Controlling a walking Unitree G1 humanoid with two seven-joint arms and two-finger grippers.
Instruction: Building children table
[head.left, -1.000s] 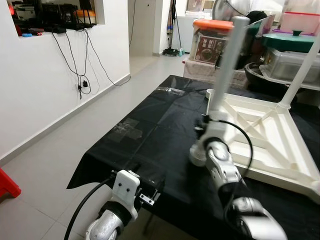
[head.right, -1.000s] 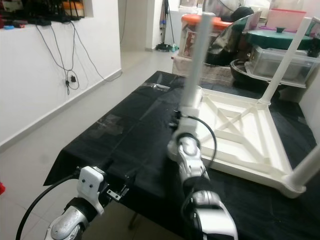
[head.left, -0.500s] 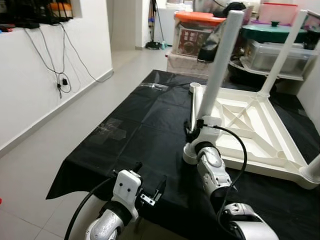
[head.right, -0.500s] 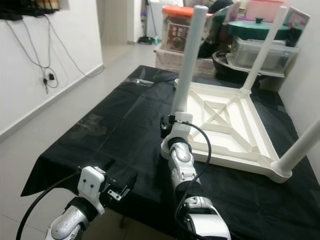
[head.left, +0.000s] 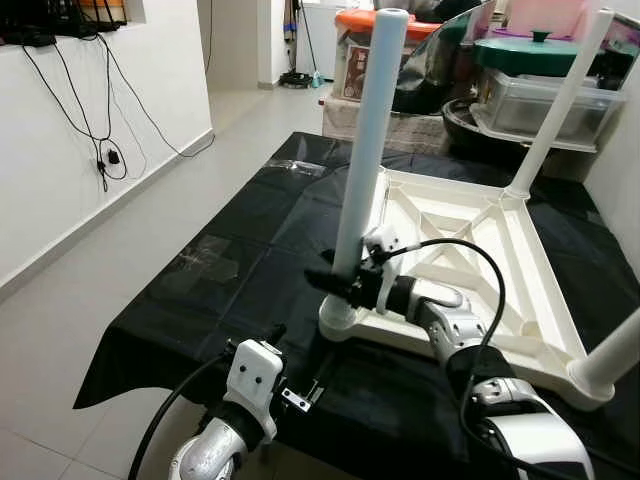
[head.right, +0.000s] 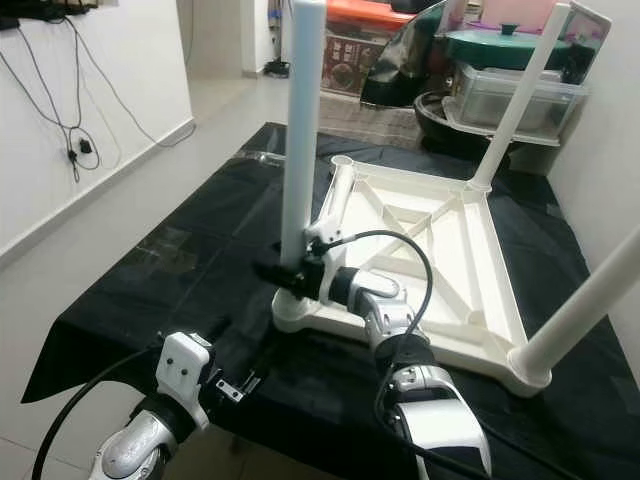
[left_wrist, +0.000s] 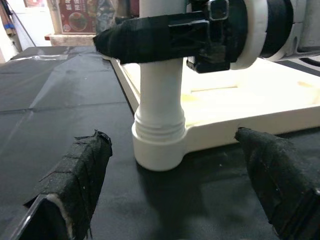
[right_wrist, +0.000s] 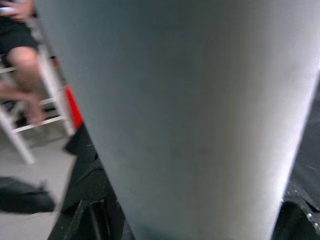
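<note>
- The right tool (head.left: 335, 281) has swung sideways, now clamped around the near white leg (head.left: 366, 140), standing upright in the upturned tabletop (head.left: 470, 250) on the black surface (head.left: 250, 260).
- The left tool (left_wrist: 175, 185) stays low, fingers spread, empty.

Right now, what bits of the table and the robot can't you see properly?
- Tabletop face: the white table lies upside down on the black cloth.
- Near-right leg: top cut off by the right eye view's edge.
- Right pincer: far finger hidden behind the near leg.
- Right wrist view: blurred, too close to the leg.
</note>
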